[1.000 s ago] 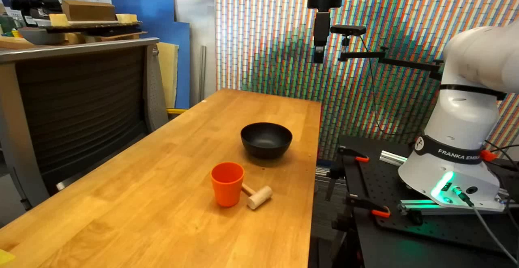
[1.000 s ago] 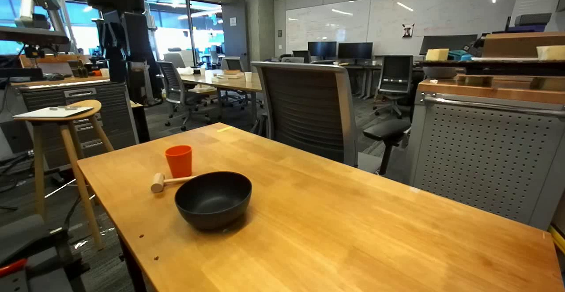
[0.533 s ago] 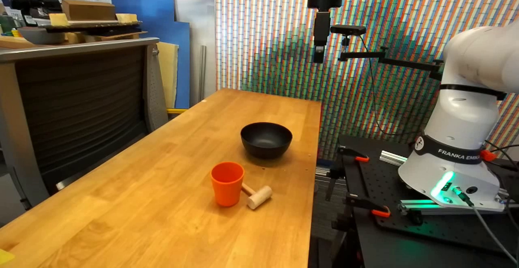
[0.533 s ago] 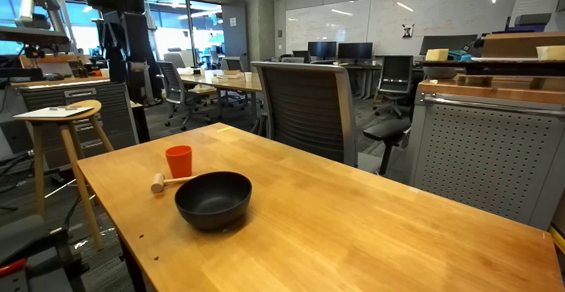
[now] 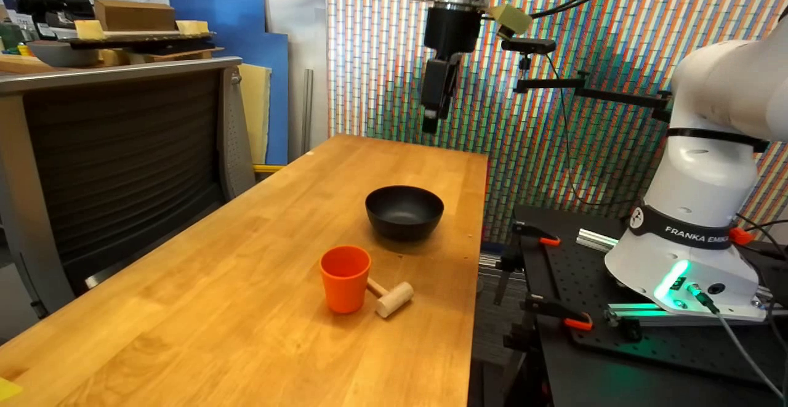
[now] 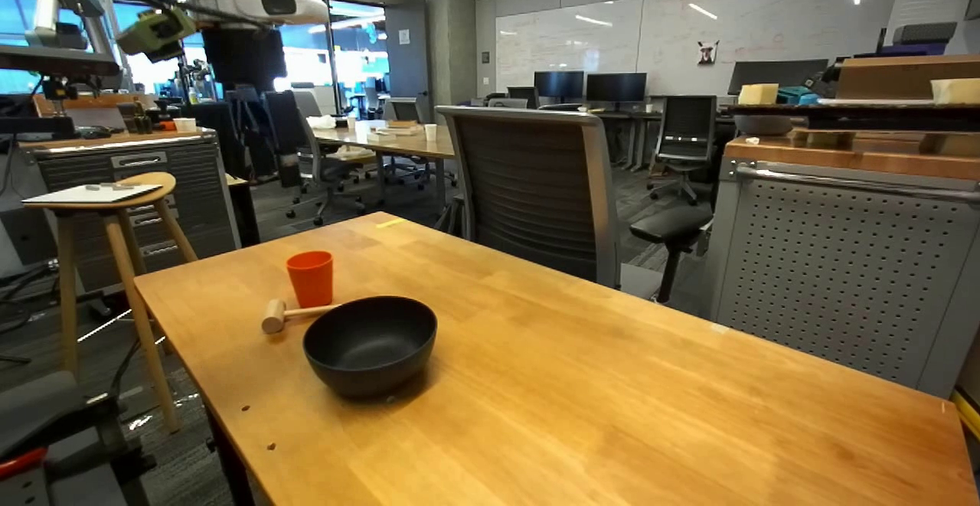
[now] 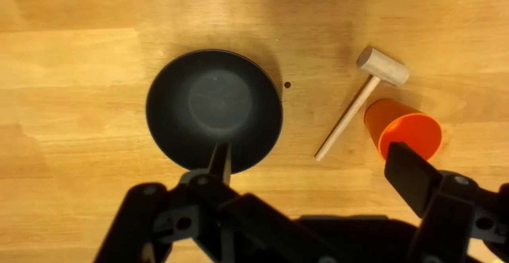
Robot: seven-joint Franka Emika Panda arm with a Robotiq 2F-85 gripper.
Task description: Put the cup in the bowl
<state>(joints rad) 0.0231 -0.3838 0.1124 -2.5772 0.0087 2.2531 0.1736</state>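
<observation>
In an exterior view, the orange cup (image 5: 345, 290) stands upright on the near part of the wooden table (image 5: 246, 308). The wooden mallet (image 5: 394, 300) lies just to the right of it, and the black bowl (image 5: 404, 225) stands farther, also more to the right. The gripper (image 5: 430, 125) hangs in the air, a little tilted, well apart from both; from here I cannot tell its state. The white robot base (image 5: 683, 185) is on the right.

In an exterior view, a stool (image 6: 158, 184) is left of the table, the bowl is the nearer thing, and the cup stands at its far left side.

In the wrist view, the bowl is on the left, the cup on the right, and the mallet lies between them. The fingers (image 7: 411, 179) are spread wide apart: one hides a small part of the bowl, the other a piece of the cup's mouth.
</observation>
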